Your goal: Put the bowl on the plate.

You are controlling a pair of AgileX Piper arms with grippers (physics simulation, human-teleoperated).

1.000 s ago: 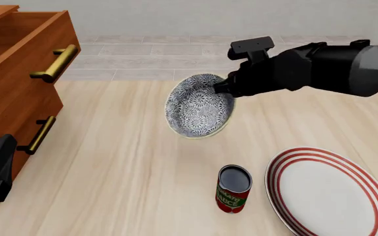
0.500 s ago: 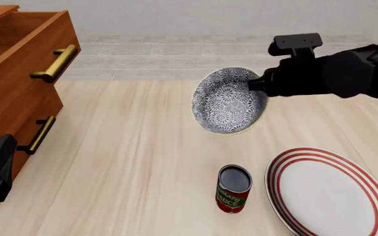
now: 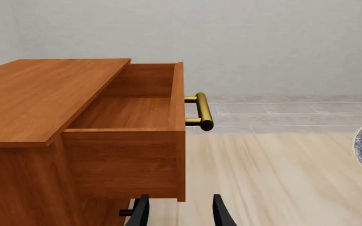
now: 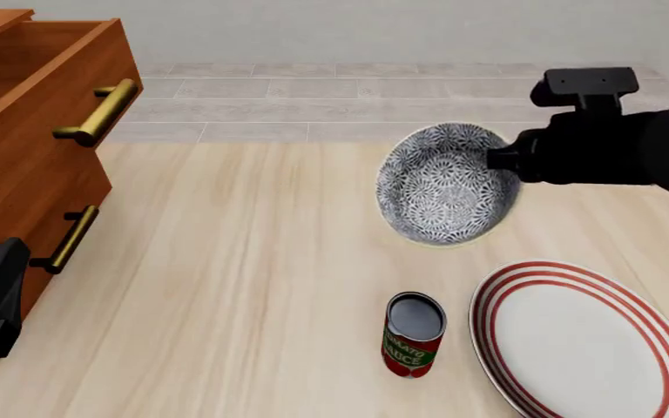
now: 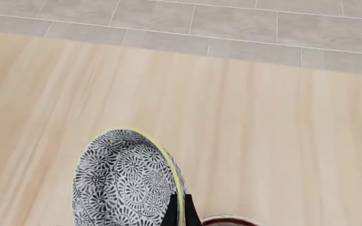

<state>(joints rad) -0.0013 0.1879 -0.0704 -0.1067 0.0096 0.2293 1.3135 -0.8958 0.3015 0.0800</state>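
1. Pale wooden table (image 4: 230, 287) before a grey tiled floor.
2. Right gripper (image 4: 500, 159) pinches the bowl (image 4: 445, 185) rim, holding it aloft behind the plate (image 4: 591, 340).
3. Left gripper (image 3: 179, 212) fingers parted, empty, facing the dresser (image 3: 74, 136).

Pale wood-grain table (image 4: 230, 287) across the near ground; grey tiled floor (image 4: 311, 104) in a band beyond its far edge; plain light grey wall (image 4: 369, 30) behind. At far left, reddish-brown wooden cabinet (image 3: 36, 94), upper drawer (image 3: 130, 113) pulled out, brass bar handle (image 4: 100, 111) on it; second brass handle (image 4: 70, 237) lower. Even, diffuse light.
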